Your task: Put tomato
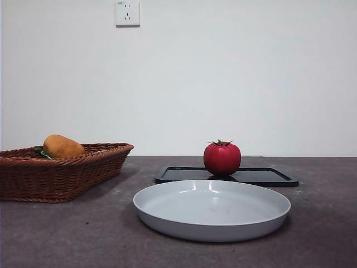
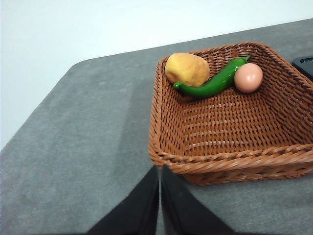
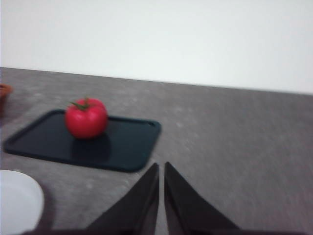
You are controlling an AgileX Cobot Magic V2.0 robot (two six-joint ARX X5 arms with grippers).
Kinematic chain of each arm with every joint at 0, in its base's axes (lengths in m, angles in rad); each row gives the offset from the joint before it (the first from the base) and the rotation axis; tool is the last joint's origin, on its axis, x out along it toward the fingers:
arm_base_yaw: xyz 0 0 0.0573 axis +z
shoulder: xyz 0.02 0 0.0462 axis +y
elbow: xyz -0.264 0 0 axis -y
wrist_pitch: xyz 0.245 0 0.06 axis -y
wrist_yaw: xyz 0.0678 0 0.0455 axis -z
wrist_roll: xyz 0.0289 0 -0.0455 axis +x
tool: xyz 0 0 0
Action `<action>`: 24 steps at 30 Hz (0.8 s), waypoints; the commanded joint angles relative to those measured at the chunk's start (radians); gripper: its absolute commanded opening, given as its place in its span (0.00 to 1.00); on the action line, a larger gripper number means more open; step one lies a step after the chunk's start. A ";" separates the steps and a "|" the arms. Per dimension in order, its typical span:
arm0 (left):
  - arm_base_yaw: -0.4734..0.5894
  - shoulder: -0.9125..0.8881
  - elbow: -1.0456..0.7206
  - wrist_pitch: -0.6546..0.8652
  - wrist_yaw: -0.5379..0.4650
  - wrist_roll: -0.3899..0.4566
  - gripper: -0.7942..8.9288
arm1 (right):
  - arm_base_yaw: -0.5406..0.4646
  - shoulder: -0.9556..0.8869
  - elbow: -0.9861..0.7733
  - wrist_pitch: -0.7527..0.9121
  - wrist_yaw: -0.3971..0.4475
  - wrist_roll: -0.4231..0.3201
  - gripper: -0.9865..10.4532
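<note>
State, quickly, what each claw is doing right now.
Left claw: closed, empty, near the brown woven wicker basket.
Right claw: closed, empty, short of the round red tomato.

Left hand (image 2: 159, 196) and right hand (image 3: 161, 196) alike — plain matte black, two smooth tapering wedge-shaped jaws each, no markings visible.

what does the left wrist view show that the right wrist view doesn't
Only the left wrist view shows inside the wicker basket: a yellow-brown potato, a green pepper and a pale egg, plus the shut left gripper. Only the right wrist view shows the tomato, the grey plate and the shut right gripper. Both show the black tray and grey table.
</note>
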 commanded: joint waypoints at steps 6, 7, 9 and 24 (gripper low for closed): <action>0.001 -0.002 -0.010 -0.031 0.000 -0.006 0.09 | 0.000 -0.048 -0.087 0.016 0.025 0.065 0.09; 0.001 -0.002 -0.010 -0.031 0.000 -0.006 0.09 | 0.000 -0.048 -0.087 -0.002 0.026 0.064 0.09; 0.001 -0.002 -0.010 -0.031 0.000 -0.006 0.09 | -0.001 -0.048 -0.087 -0.028 0.032 0.060 0.09; 0.001 -0.002 -0.009 -0.031 0.000 -0.006 0.09 | 0.000 -0.048 -0.087 -0.050 0.048 0.060 0.09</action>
